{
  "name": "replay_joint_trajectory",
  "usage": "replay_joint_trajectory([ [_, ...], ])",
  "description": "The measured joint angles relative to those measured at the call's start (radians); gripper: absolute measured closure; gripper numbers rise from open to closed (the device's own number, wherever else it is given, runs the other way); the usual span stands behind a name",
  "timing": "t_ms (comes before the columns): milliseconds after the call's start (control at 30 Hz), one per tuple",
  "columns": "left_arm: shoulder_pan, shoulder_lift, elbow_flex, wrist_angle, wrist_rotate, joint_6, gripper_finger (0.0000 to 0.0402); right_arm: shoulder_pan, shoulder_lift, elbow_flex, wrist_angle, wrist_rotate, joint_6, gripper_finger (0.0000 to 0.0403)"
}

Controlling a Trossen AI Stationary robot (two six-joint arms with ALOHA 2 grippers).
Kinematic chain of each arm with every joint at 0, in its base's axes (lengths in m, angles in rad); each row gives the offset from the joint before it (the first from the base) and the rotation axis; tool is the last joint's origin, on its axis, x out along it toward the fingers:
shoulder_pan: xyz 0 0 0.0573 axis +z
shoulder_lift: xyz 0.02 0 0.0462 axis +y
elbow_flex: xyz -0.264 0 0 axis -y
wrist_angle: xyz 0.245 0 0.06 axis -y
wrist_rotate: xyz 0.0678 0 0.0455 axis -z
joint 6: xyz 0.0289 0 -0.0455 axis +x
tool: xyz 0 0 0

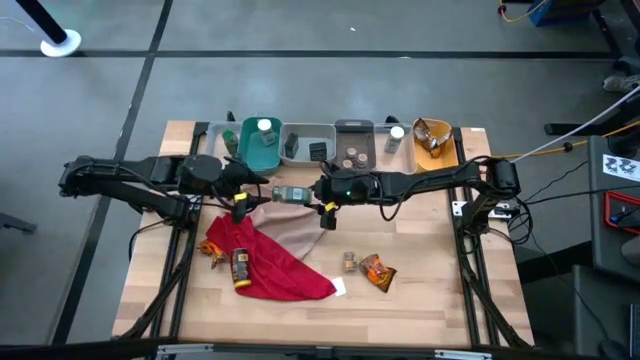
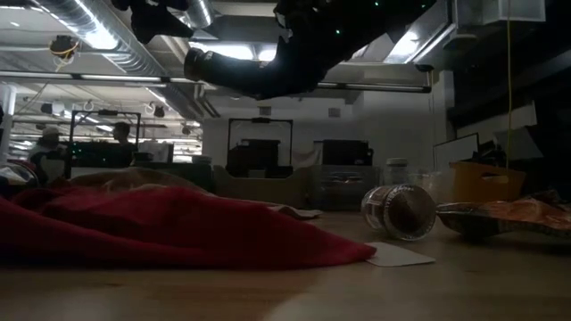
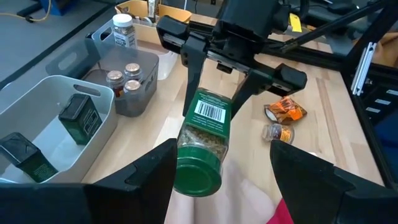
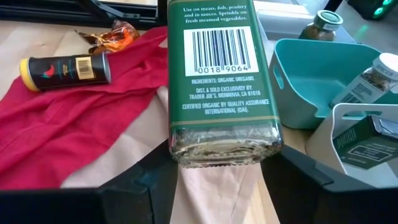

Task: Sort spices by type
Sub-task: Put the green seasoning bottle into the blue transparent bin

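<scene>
Both arms meet over the tabletop [image 1: 420,300] centre, just in front of the bin row. A green-labelled jar [image 1: 291,194] with a green cap hangs in the air between them, lying roughly level above the tan cloth [image 1: 295,228].

Right gripper [image 1: 318,193]: closed on the jar's base end; in the left wrist view its two fingers clamp the jar [image 3: 204,140] from either side. In the right wrist view the jar [image 4: 221,74] fills the middle, barcode side up, glass bottom toward the camera.

Left gripper [image 1: 262,194]: jaws spread, standing either side of the jar's cap end; no contact visible in the left wrist view.

Bins along the far edge, left to right in the high view:
- teal bin [image 1: 258,150], holding one white-capped jar
- white bin [image 1: 305,143], holding dark green boxes
- grey bin [image 1: 354,146], holding small brown jars
- a clear bin [image 1: 398,145] with one white-capped jar
- yellow bin [image 1: 433,140], holding an orange-brown packet

Loose on the tabletop:
- red cloth [image 1: 270,262], overlapping the tan cloth
- yellow-capped bottle [image 1: 240,269], lying on the red cloth
- a packet [image 1: 215,248] at the red cloth's left edge
- small jar [image 1: 350,261] on its side, just beside another packet [image 1: 378,272], both to the right of the cloths

Low view: the small jar [image 2: 399,211] lies with its end toward the camera; people stand far back in the room.
</scene>
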Motion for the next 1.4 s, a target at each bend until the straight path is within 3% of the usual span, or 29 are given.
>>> replay_joint_trajectory([
  [133, 0.001, 0.007, 0.000, 0.001, -0.002, 0.000, 0.0160, 0.000, 0.000, 0.000, 0.002, 0.000, 0.000, 0.0201],
  [333, 0.001, 0.055, 0.000, -0.027, -0.095, 0.001, 0.0160, 0.000, 0.000, 0.000, 0.004, 0.001, 0.000, 0.0202],
  [700, -0.002, 0.133, 0.000, -0.041, -0.091, 0.133, 0.0160, 0.000, 0.000, 0.000, 0.047, 0.003, -0.001, 0.0202],
  [1400, -0.002, 0.210, 0.000, 0.054, -0.090, 0.207, 0.0160, 0.000, 0.000, 0.000, 0.069, -0.013, -0.004, 0.0199],
])
